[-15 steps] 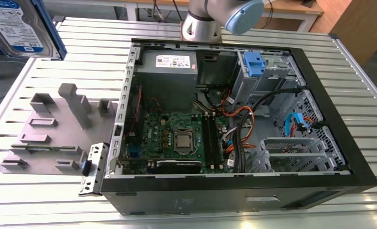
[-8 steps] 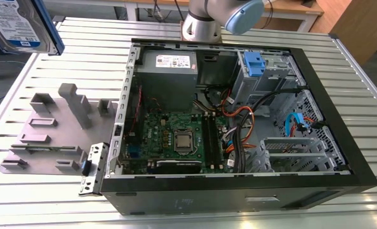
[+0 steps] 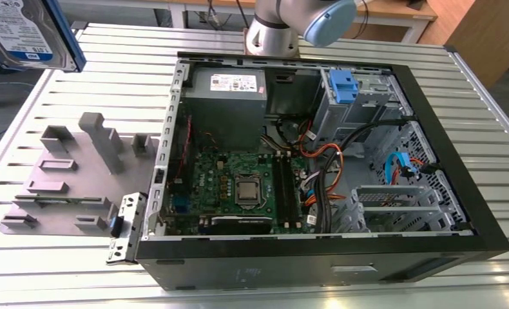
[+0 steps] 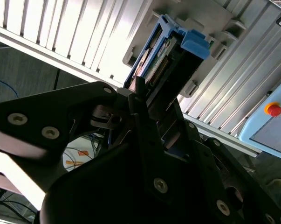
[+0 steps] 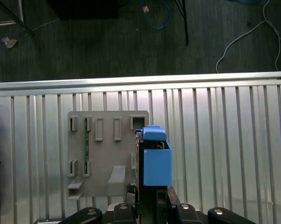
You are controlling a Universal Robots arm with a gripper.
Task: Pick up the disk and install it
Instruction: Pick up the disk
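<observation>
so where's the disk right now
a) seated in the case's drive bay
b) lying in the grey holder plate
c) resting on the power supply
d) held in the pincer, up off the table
d: in the exterior view the disk hangs in the air at the upper left, off the table, and in the second wrist view the pincer is shut on it, with the grey holder plate beyond it in the first wrist view.
</observation>
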